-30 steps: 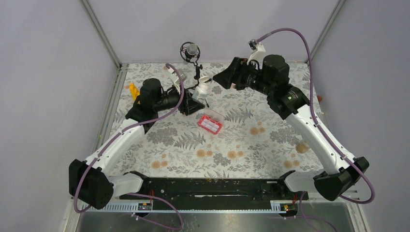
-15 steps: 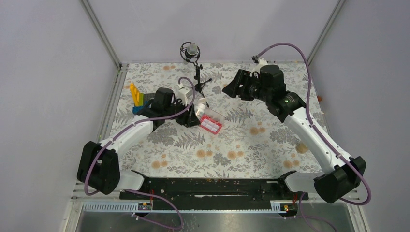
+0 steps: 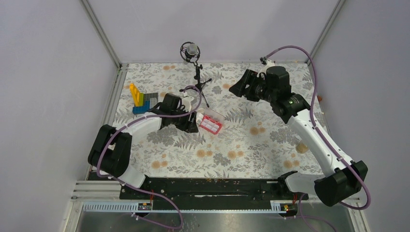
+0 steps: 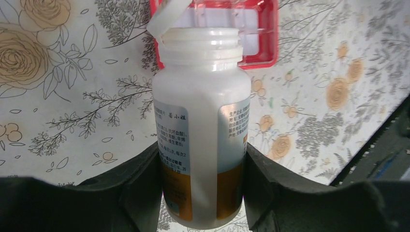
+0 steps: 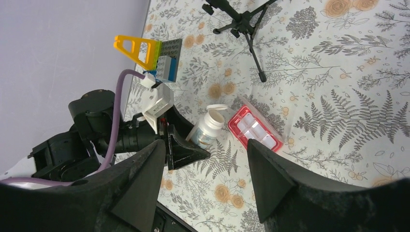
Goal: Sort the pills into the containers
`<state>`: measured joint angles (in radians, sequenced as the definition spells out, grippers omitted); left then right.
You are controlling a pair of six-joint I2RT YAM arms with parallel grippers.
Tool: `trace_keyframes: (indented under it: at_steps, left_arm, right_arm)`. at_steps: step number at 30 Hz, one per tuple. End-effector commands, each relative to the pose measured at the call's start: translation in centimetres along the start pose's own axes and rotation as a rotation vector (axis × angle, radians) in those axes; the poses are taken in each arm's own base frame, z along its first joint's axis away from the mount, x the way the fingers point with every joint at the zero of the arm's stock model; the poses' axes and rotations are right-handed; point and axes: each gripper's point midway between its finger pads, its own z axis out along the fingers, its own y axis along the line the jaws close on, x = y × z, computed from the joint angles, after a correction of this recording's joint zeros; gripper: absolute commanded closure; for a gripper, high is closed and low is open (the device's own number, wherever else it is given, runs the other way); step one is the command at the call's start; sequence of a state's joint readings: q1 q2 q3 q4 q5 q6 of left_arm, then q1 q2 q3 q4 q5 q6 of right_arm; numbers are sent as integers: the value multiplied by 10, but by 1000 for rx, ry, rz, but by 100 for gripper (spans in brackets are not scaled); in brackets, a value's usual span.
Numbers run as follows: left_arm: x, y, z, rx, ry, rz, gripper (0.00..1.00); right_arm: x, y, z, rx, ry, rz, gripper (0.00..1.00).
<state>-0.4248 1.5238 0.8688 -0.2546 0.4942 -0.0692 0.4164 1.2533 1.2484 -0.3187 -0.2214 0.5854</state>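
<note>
At the far left of the floral-cloth bench (image 3: 241,145) I see a toy-brick block of blue, yellow and grey pieces (image 3: 141,99), standing well apart from the work. Just right of it my left fingers (image 4: 140,188) are clamped on the sides of a white plastic bottle with a printed label and an orange band at its base (image 4: 200,130). They grip its lower half. The bottle's flip cap (image 4: 164,17) is hinged open and hangs back from the bare mouth. The bottle tilts with its mouth toward a small flat pink rectangular compartment box (image 3: 210,124), and the mouth sits just beside the box's near edge; I cannot tell whether the two touch. The box lies on the cloth with its clear lid folded open, and its compartments look pale. Whether any pills lie in them is too small for me to make out. Behind bottle and box stands a black tripod carrying a round microphone (image 3: 196,67). Further right, my right fingers (image 5: 270,179) are spread wide with nothing between them, hovering over the cloth and pointing back toward the bottle and box. Near that arm's forearm, at the right side of the bench, sits a small yellowish bottle (image 3: 302,147).
</note>
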Motion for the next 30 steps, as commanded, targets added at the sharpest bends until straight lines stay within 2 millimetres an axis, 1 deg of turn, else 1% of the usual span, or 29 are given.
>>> trace_keyframes:
  at_steps: [1, 3, 6, 12, 17, 25, 30]
  left_arm:
    - [-9, 11, 9, -88, -2, 69, 100]
    - [-5, 12, 14, -100, 25, 75, 100]
    - [-7, 10, 18, -109, 32, 94, 100]
    - [-4, 9, 21, -151, 76, 118, 100]
    - [-4, 13, 16, -210, 117, 145, 100]
    - [-6, 7, 12, -236, 189, 177, 100]
    - [-9, 13, 1, -319, 237, 178, 100]
  right_arm:
    - [-8, -3, -7, 0, -32, 22, 30]
    - [-8, -5, -6, 5, -27, 28, 31]
    - [-8, -9, -6, 13, -26, 31, 31]
    - [-8, -14, -7, 17, -24, 41, 31]
    - [-8, -17, -7, 21, -23, 48, 31]
    - [-8, -21, -5, 24, -15, 58, 31]
    - [-10, -26, -4, 36, -19, 67, 31]
